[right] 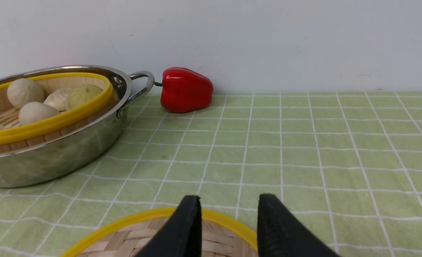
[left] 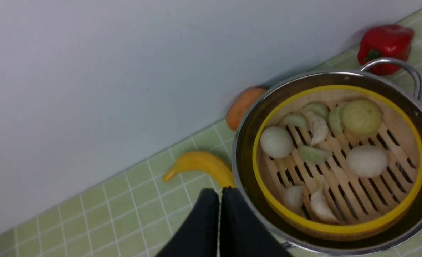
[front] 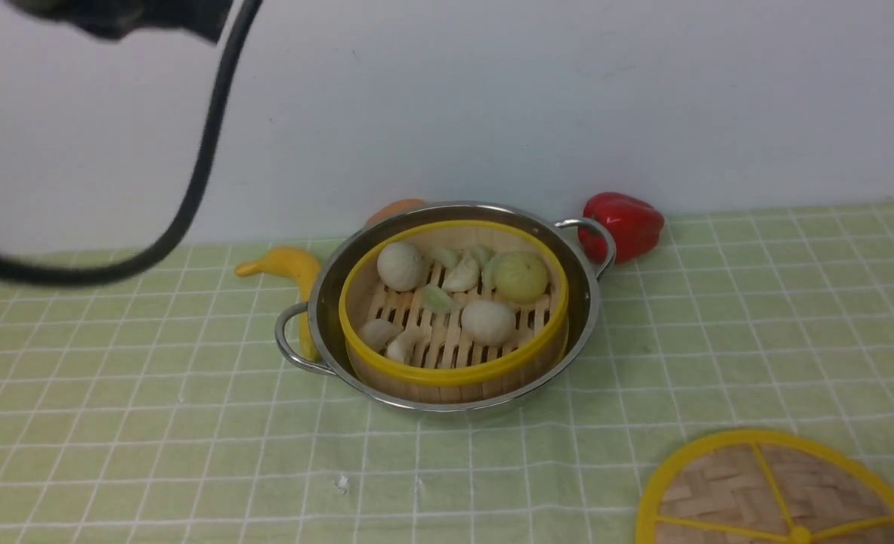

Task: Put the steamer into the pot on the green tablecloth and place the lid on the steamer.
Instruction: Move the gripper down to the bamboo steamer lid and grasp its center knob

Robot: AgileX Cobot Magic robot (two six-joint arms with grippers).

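Observation:
The steamer (front: 447, 375), a yellow-rimmed bamboo basket holding pale buns and dumplings, sits inside the shiny steel pot (front: 326, 287) on the green tablecloth (front: 756, 317). The lid (front: 726, 491), a woven disc with yellow spokes, lies flat on the cloth at the front right. In the left wrist view my left gripper (left: 219, 194) is shut on nothing, raised beside the pot (left: 244, 142) near the banana. In the right wrist view my right gripper (right: 228, 203) is open, its fingers apart just above the far rim of the lid (right: 125, 242). It is out of the front view.
A red pepper (front: 624, 223) lies by the pot's right handle against the white wall. A yellow banana (front: 288, 264) lies at the pot's left, and an orange object (front: 397, 208) sits behind it. The left arm's black cable (front: 197, 181) hangs across the upper left.

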